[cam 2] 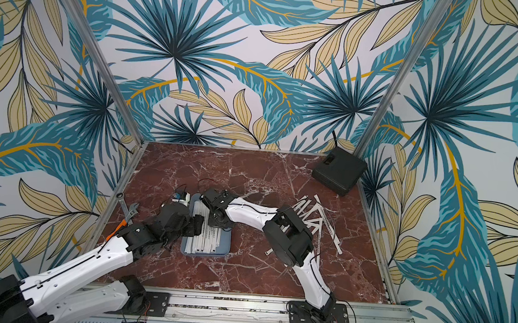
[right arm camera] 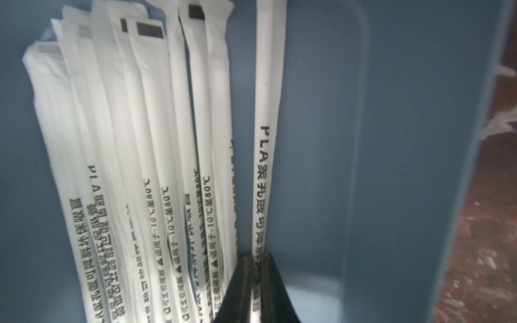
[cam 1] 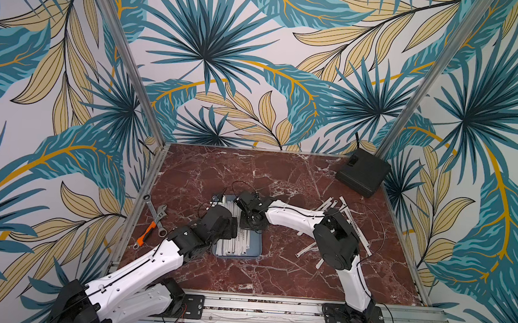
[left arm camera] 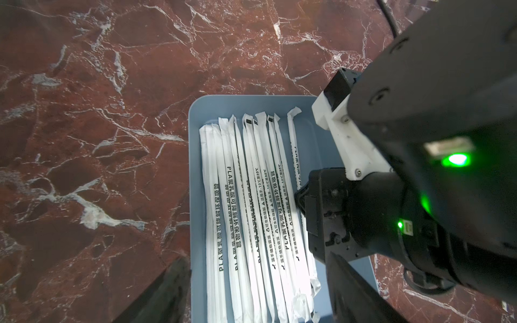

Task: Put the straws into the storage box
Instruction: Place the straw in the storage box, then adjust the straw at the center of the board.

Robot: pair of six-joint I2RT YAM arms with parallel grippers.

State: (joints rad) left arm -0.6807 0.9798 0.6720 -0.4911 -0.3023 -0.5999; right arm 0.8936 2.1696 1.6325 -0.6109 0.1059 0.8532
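The right gripper point(right arm camera: 257, 260) pinches one wrapped straw point(right arm camera: 268, 112) between nearly shut jaws, low inside the storage box point(right arm camera: 391, 139). The straw's long axis runs straight out from the fingertips along the box's length, parallel to the packed straws point(left arm camera: 251, 195) just beside it. All are flat white paper with dark print. The left gripper point(left arm camera: 257, 260) hangs wide open over the box's end. The loose straws point(cam 1: 356, 230) lie nearer the right arm.
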